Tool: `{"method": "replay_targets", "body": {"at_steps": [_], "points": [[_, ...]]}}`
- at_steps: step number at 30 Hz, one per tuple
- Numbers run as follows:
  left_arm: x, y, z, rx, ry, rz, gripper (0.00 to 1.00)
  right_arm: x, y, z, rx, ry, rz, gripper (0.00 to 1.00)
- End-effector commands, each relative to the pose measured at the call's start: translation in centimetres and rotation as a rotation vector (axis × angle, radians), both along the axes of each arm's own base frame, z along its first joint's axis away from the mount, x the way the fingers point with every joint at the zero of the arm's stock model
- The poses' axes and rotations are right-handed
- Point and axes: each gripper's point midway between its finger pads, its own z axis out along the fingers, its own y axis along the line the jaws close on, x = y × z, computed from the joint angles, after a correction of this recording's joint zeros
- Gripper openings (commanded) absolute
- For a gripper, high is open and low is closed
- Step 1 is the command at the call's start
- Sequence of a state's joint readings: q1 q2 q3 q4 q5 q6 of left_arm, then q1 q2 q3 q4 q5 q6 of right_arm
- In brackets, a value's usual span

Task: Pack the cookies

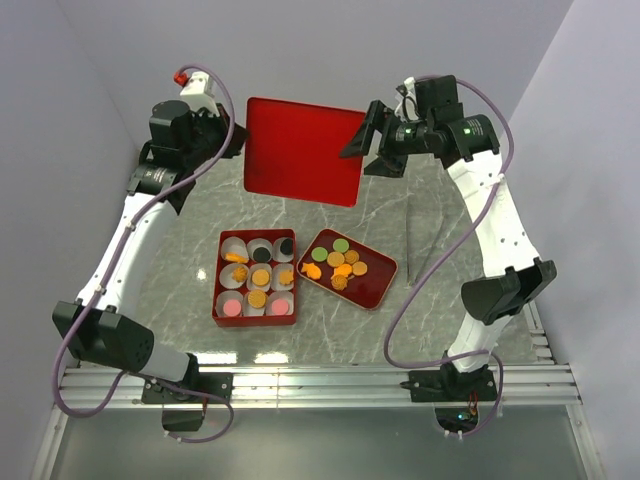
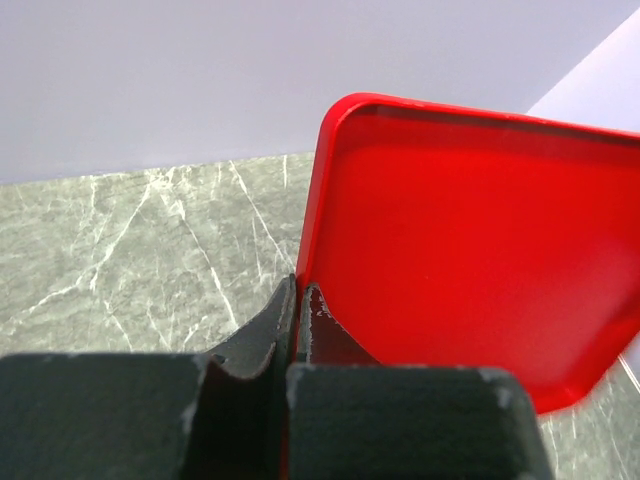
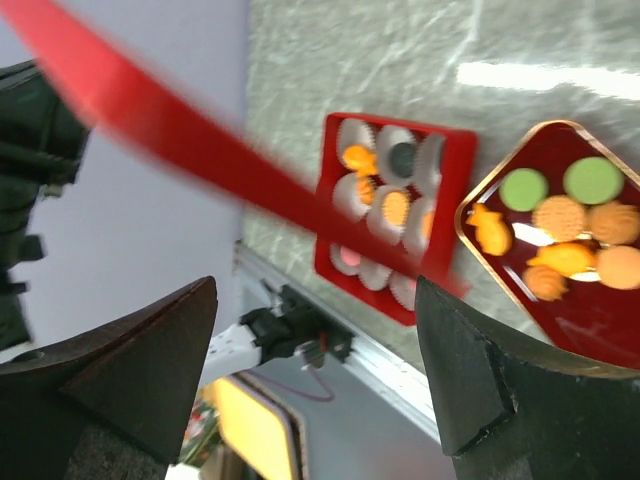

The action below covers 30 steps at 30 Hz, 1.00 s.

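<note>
The cookies lie in two places: orange and green ones on a dark red tray [image 1: 370, 288], and orange, pink and black ones [image 1: 260, 277] in white paper cups inside a red box [image 1: 215, 300]. A flat red lid [image 1: 303, 150] hangs above the back of the table. My left gripper [image 1: 238, 140] is shut on its left edge, seen close in the left wrist view [image 2: 297, 300]. My right gripper [image 1: 367, 150] is open at the lid's right edge. In the right wrist view [image 3: 315, 300] the blurred lid edge [image 3: 200, 150] crosses in front of the jaws without touching them.
A pair of thin metal tongs [image 1: 412, 245] lies on the marble table right of the tray. Grey walls close in on the left, back and right. A metal rail [image 1: 330, 380] runs along the near edge.
</note>
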<state>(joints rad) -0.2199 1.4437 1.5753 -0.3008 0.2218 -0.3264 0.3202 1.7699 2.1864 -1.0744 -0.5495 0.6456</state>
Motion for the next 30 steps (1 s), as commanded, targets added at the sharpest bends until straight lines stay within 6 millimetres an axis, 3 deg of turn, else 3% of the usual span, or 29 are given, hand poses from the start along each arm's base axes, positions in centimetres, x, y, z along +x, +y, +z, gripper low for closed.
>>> {"method": "replay_targets", "body": {"at_steps": [1,6,11,14,17,18,24,28,30], "points": [[-1.3,-0.4,3.0,-0.030,-0.085,-0.039,0.00,-1.4,-1.9,1.6,-0.072,-0.082,-0.023,0.86],[-2.0,-1.1,4.0,-0.045,-0.100,-0.084,0.00,-1.8,-1.7,1.2,-0.074,-0.085,-0.009,0.86],[-3.6,-3.0,4.3,-0.093,-0.103,-0.209,0.00,-2.1,0.0,2.2,-0.035,-0.120,0.036,0.85],[-4.1,-3.7,4.3,-0.126,-0.093,-0.252,0.00,-2.9,1.6,3.1,-0.007,-0.162,0.084,0.79],[-4.3,-3.9,4.4,-0.162,-0.067,-0.257,0.00,-4.0,2.8,4.2,0.010,-0.224,0.115,0.59],[-4.3,-3.9,4.4,-0.170,-0.064,-0.255,0.00,-4.7,2.9,4.8,0.020,-0.246,0.123,0.47],[-4.5,-3.7,3.1,-0.230,0.009,-0.224,0.00,-5.4,2.5,5.6,0.028,-0.316,0.117,0.14],[-4.9,-3.9,2.0,-0.265,0.062,-0.225,0.01,-5.4,2.2,4.9,0.003,-0.310,0.113,0.05],[-5.0,-3.8,1.4,-0.276,0.090,-0.210,0.12,-5.2,2.1,4.7,-0.009,-0.308,0.113,0.03]]}}
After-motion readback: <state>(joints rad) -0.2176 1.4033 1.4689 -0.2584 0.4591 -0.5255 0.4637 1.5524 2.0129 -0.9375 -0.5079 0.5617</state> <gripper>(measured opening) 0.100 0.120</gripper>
